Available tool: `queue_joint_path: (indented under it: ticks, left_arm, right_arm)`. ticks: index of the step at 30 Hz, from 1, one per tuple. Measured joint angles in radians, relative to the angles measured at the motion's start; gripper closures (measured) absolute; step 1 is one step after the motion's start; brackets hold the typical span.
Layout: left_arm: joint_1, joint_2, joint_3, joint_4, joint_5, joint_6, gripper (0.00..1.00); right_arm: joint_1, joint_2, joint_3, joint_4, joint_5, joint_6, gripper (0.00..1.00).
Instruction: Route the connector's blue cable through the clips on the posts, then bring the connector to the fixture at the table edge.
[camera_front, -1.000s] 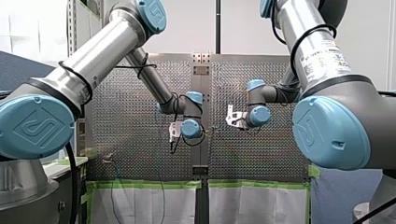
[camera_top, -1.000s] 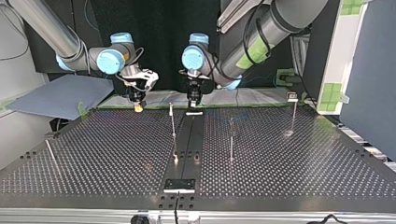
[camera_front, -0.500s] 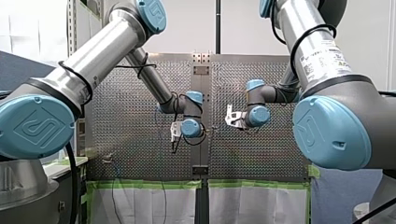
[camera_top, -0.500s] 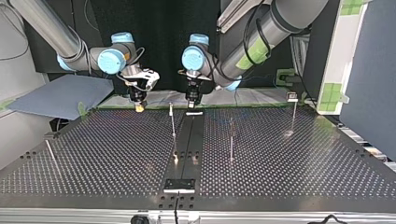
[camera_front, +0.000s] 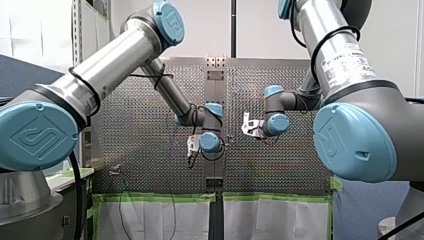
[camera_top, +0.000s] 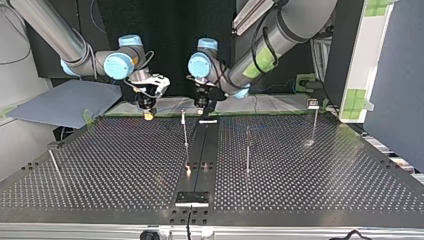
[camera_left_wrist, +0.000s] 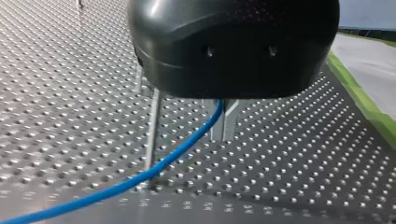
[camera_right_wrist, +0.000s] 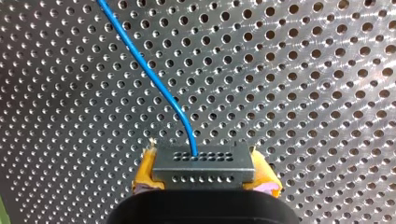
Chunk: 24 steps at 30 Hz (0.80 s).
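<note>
My right gripper (camera_right_wrist: 205, 173), at eleven o'clock on the perforated metal table (camera_top: 300, 170) in the top view, clamps a dark rectangular multi-pin connector (camera_right_wrist: 204, 161) between yellow pads (camera_right_wrist: 147, 170). Its thin blue cable (camera_left_wrist: 154, 172) runs to my left gripper (camera_left_wrist: 224, 126), at twelve o'clock, whose metal fingers (camera_left_wrist: 232, 122) are closed on it.

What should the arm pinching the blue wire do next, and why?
Probably ease my left gripper toward the thin post beside it and raise the blue cable along it, to start the routing. The cable leaves its shut fingers and crosses low by that post's foot, while my right gripper holds the connector.
</note>
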Motion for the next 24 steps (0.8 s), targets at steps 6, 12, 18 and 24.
queue_joint_path:
  ticks: [6, 12, 18, 24]
  left_arm:
    - [0.001, -0.03, 0.05, -0.041, 0.0, -0.003, 1.0]
    - [-0.003, -0.032, 0.066, -0.076, -0.016, -0.003, 1.0]
    - [-0.021, -0.03, 0.058, -0.099, -0.042, -0.002, 1.0]
    - [-0.038, -0.006, 0.03, -0.091, -0.06, -0.003, 1.0]
  right_arm:
    - [-0.003, 0.0, -0.001, -0.002, -0.001, -0.001, 1.0]
    - [-0.003, 0.0, -0.001, 0.001, -0.003, -0.003, 1.0]
    - [-0.002, 0.0, -0.002, 0.004, -0.005, -0.006, 1.0]
    - [-0.003, 0.0, -0.002, 0.005, -0.005, -0.007, 1.0]
